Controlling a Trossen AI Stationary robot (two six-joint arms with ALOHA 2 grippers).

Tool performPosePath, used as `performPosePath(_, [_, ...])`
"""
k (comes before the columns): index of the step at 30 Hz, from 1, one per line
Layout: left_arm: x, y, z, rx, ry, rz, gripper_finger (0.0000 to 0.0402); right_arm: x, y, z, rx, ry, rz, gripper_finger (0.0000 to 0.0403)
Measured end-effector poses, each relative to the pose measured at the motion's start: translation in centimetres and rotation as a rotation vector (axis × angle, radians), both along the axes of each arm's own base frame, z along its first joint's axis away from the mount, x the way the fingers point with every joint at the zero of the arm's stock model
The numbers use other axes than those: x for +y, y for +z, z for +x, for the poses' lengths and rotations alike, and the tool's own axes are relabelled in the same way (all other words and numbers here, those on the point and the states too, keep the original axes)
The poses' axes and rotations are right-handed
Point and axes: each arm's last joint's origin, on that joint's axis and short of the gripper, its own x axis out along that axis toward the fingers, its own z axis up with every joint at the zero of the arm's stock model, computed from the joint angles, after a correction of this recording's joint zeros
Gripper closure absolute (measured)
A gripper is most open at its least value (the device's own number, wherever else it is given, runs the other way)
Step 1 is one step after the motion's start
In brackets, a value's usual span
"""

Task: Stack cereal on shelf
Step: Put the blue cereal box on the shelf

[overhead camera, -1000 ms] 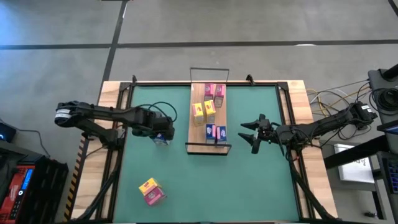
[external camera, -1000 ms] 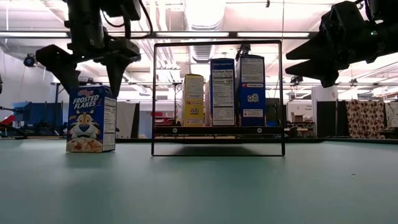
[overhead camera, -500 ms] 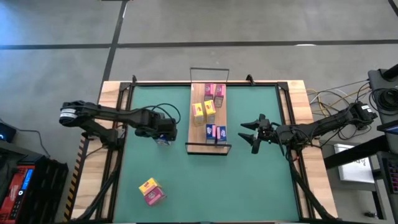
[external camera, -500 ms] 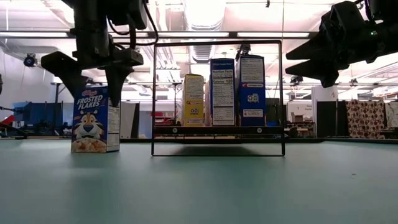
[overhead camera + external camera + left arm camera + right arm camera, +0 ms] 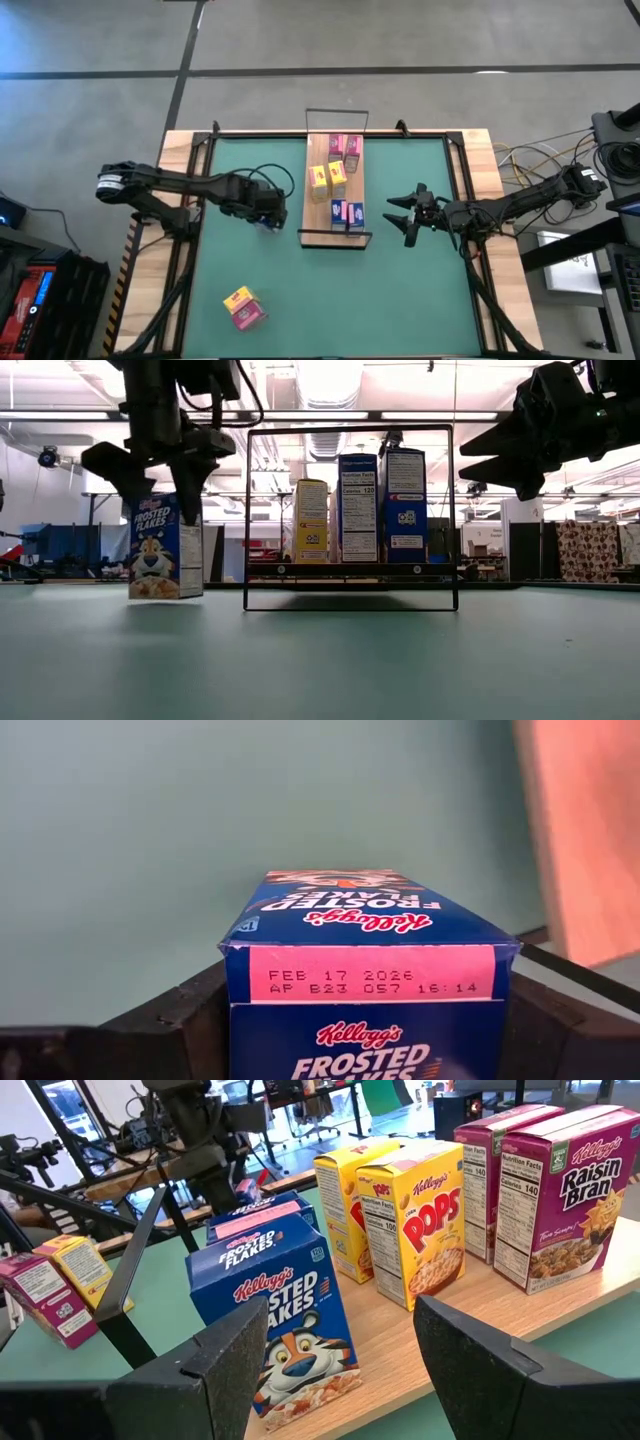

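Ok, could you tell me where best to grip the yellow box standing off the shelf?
Probably near its top, coming from above: the yellow box stands upright on the table with a pink box against one side, so close across the two free faces. The left gripper holds a Frosted Flakes box now; the right gripper is open.

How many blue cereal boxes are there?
3. One blue cardboard cereal box and a second blue box stand together at one end of the light-wood shelf; a third blue box is held by the left tool beside it. More may be hidden.
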Motion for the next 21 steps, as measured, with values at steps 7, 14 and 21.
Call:
performPosePath(7, [0.1, 1.9, 1.0, -0.068, -0.142, 0.057, 0.0117, 0.0, 0.0, 0.0, 0.0, 0.0, 0.0, 0.0163])
performPosePath(14, [0.2, 3.9, 1.9, -0.128, -0.288, 0.144, 0.0117, 0.0, 0.0, 0.0, 0.0, 0.0, 0.0, 0.0163])
performPosePath(21, [0.2, 5.1, 2.3, -0.142, -0.407, 0.203, 0.0117, 0.0, 0.0, 0.0, 0.0, 0.0, 0.0, 0.0163])
